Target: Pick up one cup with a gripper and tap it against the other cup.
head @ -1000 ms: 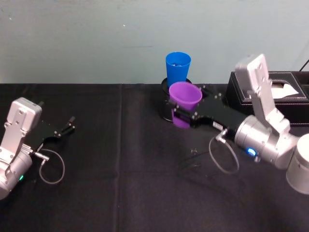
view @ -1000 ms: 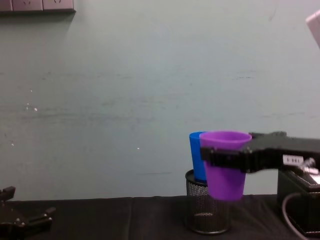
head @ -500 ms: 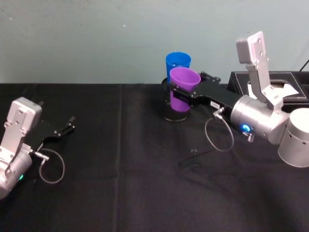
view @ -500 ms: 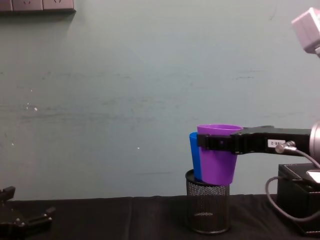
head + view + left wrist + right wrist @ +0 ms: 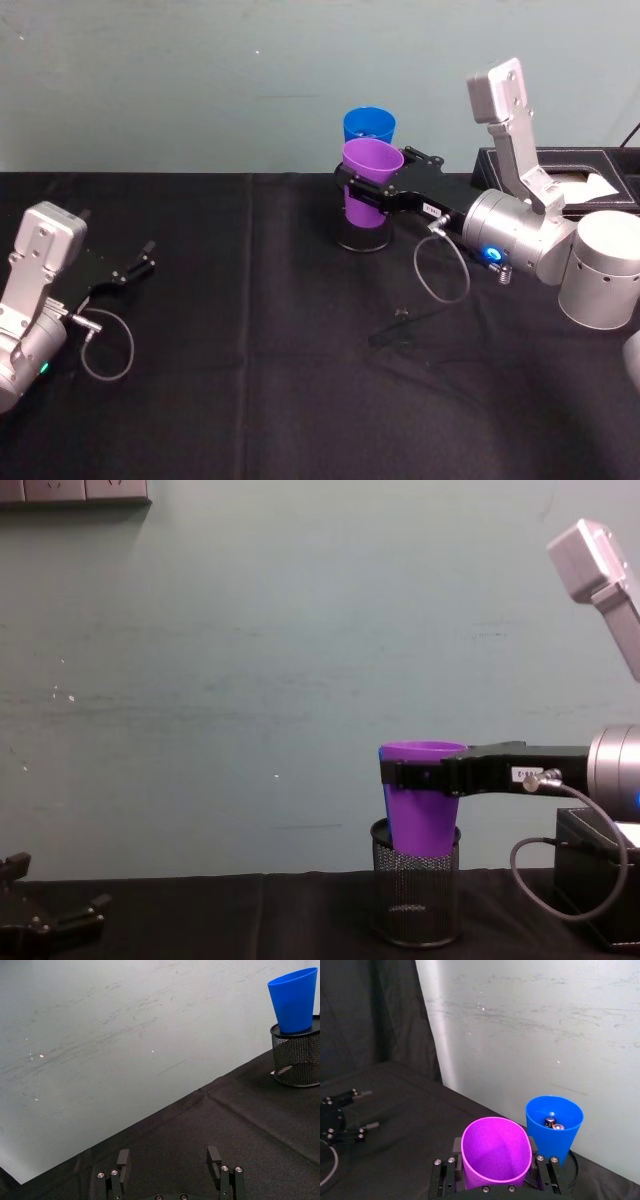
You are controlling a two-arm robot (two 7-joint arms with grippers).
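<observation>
Item 1, right gripper point(image 5: 362, 192): flat black fingers point(image 5: 543, 1174) clamped on opposite sides of the purple cup point(image 5: 368, 170), a little below its rim; a small white label sits on the gripper body; the silver arm behind carries a blue light point(image 5: 492, 254) and runs away toward 3 o'clock in the head view

Item 2, purple cup: upright, mouth up, held by the right gripper at about 12 o'clock of the table point(image 5: 250, 380), near its far edge; it stands on the 6 o'clock side of the blue cup point(image 5: 368, 124), just beside it; whether the two walls touch cannot be told; in the chest view its base is level with the rim of the mesh holder point(image 5: 415, 905) and it covers nearly all of the blue cup

Item 3, blue cup: upright, seated in the mesh holder, rim slightly higher than the purple rim in the head view; a few small cylindrical items lie at its bottom in the right wrist view

Item 4, mesh holder: black, round, standing on the table beneath both cups

Item 5, left gripper point(image 5: 168, 1160): fingers point(image 5: 122, 1159) spread apart, holding nothing; it rests low at 9 o'clock of the table, well apart from the cups

Item 6, black box point(image 5: 600, 160): at 2 o'clock, just beyond the right arm

Item 7, table: covered in black cloth; a pale green wall point(image 5: 180, 80) rises behind it
</observation>
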